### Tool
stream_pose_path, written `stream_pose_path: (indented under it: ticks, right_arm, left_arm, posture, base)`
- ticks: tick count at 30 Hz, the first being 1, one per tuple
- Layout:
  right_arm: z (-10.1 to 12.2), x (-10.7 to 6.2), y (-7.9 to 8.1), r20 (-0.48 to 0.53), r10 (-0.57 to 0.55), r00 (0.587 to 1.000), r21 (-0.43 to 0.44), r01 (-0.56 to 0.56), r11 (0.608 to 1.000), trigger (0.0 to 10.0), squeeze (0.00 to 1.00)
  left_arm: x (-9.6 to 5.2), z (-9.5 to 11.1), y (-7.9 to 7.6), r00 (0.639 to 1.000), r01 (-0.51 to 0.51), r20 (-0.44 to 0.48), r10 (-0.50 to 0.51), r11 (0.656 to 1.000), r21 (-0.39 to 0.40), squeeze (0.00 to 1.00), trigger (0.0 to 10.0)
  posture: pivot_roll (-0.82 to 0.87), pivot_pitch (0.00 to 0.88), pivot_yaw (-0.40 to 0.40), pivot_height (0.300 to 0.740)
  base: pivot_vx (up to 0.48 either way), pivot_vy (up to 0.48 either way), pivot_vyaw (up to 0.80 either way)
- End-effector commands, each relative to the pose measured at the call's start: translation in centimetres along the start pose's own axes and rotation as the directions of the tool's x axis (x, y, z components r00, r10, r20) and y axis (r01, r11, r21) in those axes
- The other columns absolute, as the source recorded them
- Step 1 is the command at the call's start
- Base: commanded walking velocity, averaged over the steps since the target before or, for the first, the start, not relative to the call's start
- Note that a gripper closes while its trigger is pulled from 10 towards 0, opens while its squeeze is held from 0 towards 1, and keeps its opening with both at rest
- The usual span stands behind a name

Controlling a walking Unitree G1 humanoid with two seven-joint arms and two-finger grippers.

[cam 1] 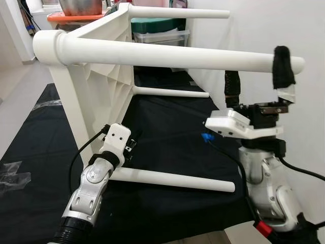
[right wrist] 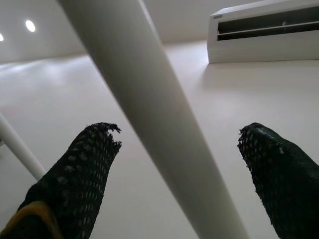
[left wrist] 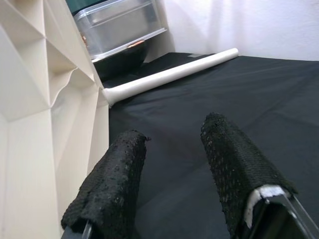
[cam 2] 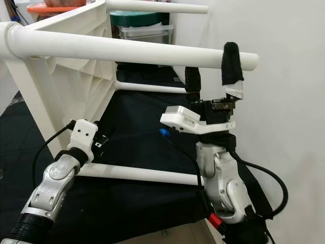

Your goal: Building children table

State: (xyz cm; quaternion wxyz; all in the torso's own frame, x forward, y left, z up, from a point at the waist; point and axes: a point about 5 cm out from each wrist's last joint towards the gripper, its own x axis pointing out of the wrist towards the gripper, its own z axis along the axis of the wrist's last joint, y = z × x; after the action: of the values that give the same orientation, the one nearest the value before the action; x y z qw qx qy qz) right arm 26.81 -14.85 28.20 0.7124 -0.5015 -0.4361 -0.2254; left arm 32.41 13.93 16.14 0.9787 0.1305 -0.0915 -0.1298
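A white children's table [cam 1: 96, 86] lies on its side on a black cloth, its legs pointing to my right. My right gripper [cam 1: 256, 66] points upward and is open around the upper near leg [cam 1: 167, 56] close to its free end, one finger [cam 1: 283, 68] in front and one behind. In the right wrist view the leg [right wrist: 159, 124] passes between the fingers with a gap on each side. My left gripper [cam 1: 132, 145] sits low beside the tabletop's underside, at the base of the lower near leg [cam 1: 172, 179], open with nothing between its fingers [left wrist: 114, 184]. The far lower leg [left wrist: 169, 74] lies ahead of it.
The black cloth [cam 1: 167, 127] covers the work surface, whose front edge is near my arms. Plastic storage boxes [cam 1: 160, 33] and an orange item under a metal bowl [cam 1: 76, 15] stand behind the table. A white wall [cam 1: 254, 25] runs close on the right.
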Motion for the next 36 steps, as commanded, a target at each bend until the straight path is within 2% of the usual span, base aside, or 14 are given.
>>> stream_pose_path:
  ticks: [1, 8, 11, 13, 16, 20, 26, 27, 32, 36]
  right_arm:
    - [-0.1, 0.2, 0.5, 0.0, 0.014, 1.0, -0.019, -0.014, 1.0, 10.0, 0.0]
    - [-0.9, 0.7, 1.5, -0.021, 0.034, 0.999, -0.049, -0.035, 0.998, 10.0, 0.0]
    - [-1.5, 2.4, 1.5, -0.023, -0.014, 1.0, -0.069, 0.012, 0.998, 10.0, 0.0]
    - [-1.5, 2.4, 1.5, -0.023, -0.014, 1.0, -0.069, 0.012, 0.998, 10.0, 0.0]
    - [-1.5, 3.1, 1.4, -0.012, -0.037, 0.999, -0.071, 0.036, 0.997, 10.0, 0.0]
    - [-1.4, 3.5, 1.4, 0.008, -0.049, 0.999, -0.064, 0.049, 0.997, 10.0, 0.0]
    - [-1.4, 3.7, 1.5, 0.016, -0.049, 0.999, -0.055, 0.049, 0.997, 10.0, 0.0]
    - [-1.4, 3.6, 1.6, 0.017, -0.041, 0.999, -0.045, 0.041, 0.998, 0.0, 0.0]
    - [-1.4, 3.5, 1.9, 0.015, -0.029, 0.999, -0.034, 0.03, 0.999, 0.0, 0.0]
    - [-1.7, 3.5, 2.2, 0.007, -0.023, 1.0, -0.019, 0.023, 1.0, 0.0, 0.0]
  left_arm:
    - [-0.3, -0.4, 0.1, 1.0, -0.011, -0.01, 0.011, 1.0, 0.003, 0.0, 10.0]
    - [-0.5, -0.4, -0.2, 1.0, -0.013, -0.011, 0.013, 1.0, 0.002, 0.0, 10.0]
    - [-0.8, -1.1, 0.1, 0.999, -0.035, -0.035, 0.034, 0.999, -0.016, 0.0, 10.0]
    - [-0.8, -1.1, 0.1, 0.999, -0.035, -0.035, 0.034, 0.999, -0.016, 0.0, 10.0]
    - [-0.9, -1.9, 0.8, 0.995, -0.077, -0.07, 0.074, 0.996, -0.046, 0.0, 10.0]
    - [-1.4, -3.4, 2.3, 0.971, -0.198, -0.153, 0.183, 0.977, -0.084, 0.0, 10.0]
    - [-1.7, -4.1, 3.3, 0.956, -0.246, -0.184, 0.228, 0.966, -0.078, 0.0, 10.0]
    - [-1.8, -4.1, 3.4, 0.955, -0.248, -0.183, 0.233, 0.967, -0.06, 0.0, 10.0]
    - [-1.9, -3.9, 3.5, 0.944, -0.283, -0.182, 0.275, 0.959, -0.021, 0.0, 10.0]
    - [-2.5, -4.0, 4.1, 0.906, -0.373, -0.183, 0.381, 0.925, 0.08, 0.0, 10.0]
  posture:
    - [0.03, 0.015, -0.026, 0.74]
    - [0.03, 0.011, -0.035, 0.74]
    - [0.04, 0.013, -0.041, 0.74]
    - [0.04, 0.013, -0.041, 0.74]
    - [0.03, 0.01, -0.042, 0.74]
    - [0.03, 0.013, -0.041, 0.74]
    - [0.03, 0.013, -0.038, 0.74]
    - [0.03, 0.016, -0.037, 0.74]
    - [0.03, 0.016, -0.038, 0.74]
    - [0.03, 0.019, -0.036, 0.74]
  base:
    - [0.0, 0.0, 0.0]
    - [0.0, 0.0, 0.0]
    - [0.0, 0.0, 0.0]
    - [0.0, 0.0, 0.0]
    - [0.0, 0.0, 0.0]
    - [0.0, 0.0, 0.0]
    - [0.0, 0.0, 0.0]
    - [0.0, 0.0, 0.0]
    - [0.0, 0.0, 0.0]
    - [0.0, 0.0, 0.0]
